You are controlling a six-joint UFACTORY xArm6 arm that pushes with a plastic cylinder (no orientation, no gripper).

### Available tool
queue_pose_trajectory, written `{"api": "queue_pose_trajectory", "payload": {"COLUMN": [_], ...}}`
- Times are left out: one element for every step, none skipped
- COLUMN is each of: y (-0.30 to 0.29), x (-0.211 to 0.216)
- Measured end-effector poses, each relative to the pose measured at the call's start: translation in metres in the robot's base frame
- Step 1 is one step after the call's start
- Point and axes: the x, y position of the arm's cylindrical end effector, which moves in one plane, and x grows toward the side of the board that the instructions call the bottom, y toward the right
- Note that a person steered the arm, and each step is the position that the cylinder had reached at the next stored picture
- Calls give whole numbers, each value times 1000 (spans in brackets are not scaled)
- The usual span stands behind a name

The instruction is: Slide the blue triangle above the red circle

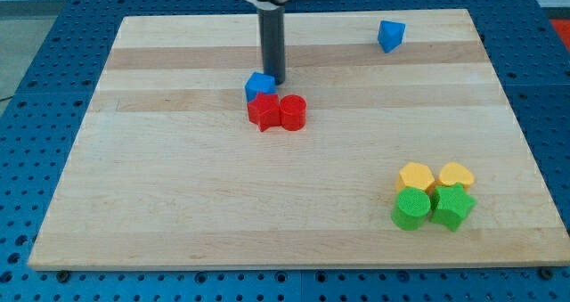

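The red circle (292,112) lies left of the board's middle, touching a red star (264,111) on its left. A blue block (258,85), which looks like a cube, sits just above the red star and touches it. My tip (273,80) stands against that blue block's right side, above the gap between the two red blocks. A second blue block (390,36), which looks like the triangle, lies alone near the view's top right, far from my tip.
A tight cluster sits at the lower right: a yellow hexagon-like block (416,176), a yellow heart (456,175), a green circle (411,208) and a green star (452,206). The wooden board (178,204) ends in blue perforated table on all sides.
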Motion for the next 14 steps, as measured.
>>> {"api": "queue_pose_trajectory", "payload": {"y": [11,35,103,187,272,287,259,189,138,138,180,205,168,105], "x": [0,-2,-2,-2,-28,-88,-114,-99,-52,-44,-70,-57,-30,-17]}}
